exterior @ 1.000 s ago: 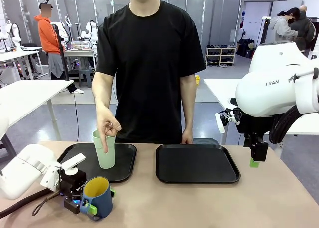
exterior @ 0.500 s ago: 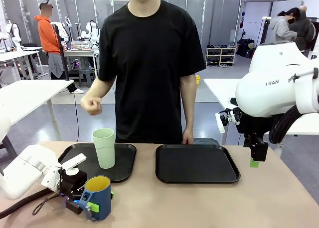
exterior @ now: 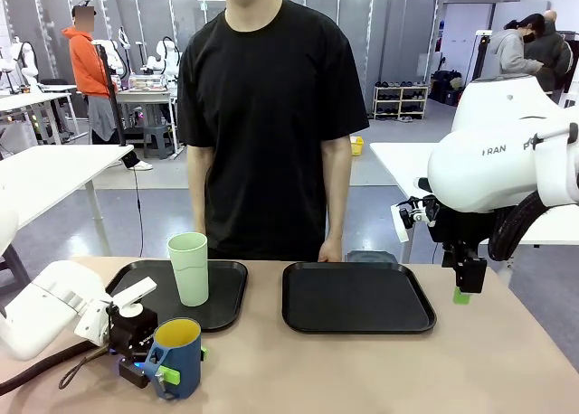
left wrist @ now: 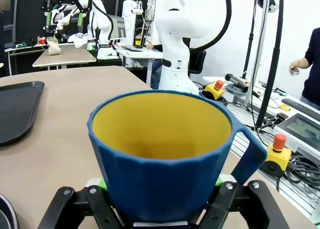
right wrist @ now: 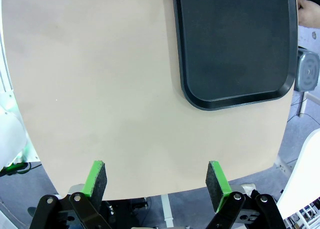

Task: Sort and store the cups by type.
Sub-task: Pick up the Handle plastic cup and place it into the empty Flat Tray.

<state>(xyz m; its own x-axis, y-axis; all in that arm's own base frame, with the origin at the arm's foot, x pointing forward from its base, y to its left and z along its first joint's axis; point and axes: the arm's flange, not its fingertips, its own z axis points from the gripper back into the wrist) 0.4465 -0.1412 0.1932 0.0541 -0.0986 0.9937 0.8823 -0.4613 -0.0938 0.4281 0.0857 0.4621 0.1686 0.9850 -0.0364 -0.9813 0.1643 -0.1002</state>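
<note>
Left gripper [exterior: 158, 371] at the near tabletop [exterior: 362, 369] edge, fingers clamped on the blue mug [exterior: 176, 357], upright, just in front of the left tray [exterior: 226, 296]; the mint tumbler [exterior: 189, 268] stands on that tray; right gripper [right wrist: 157, 181] hangs above the tabletop, fingers spread wide, holding nothing

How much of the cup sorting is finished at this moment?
Done: the tumbler stands on the left tray. In hand: the left gripper is shut on the blue mug. Left: the mug needs storing; the right tray holds nothing, and the right gripper hangs open.
</note>
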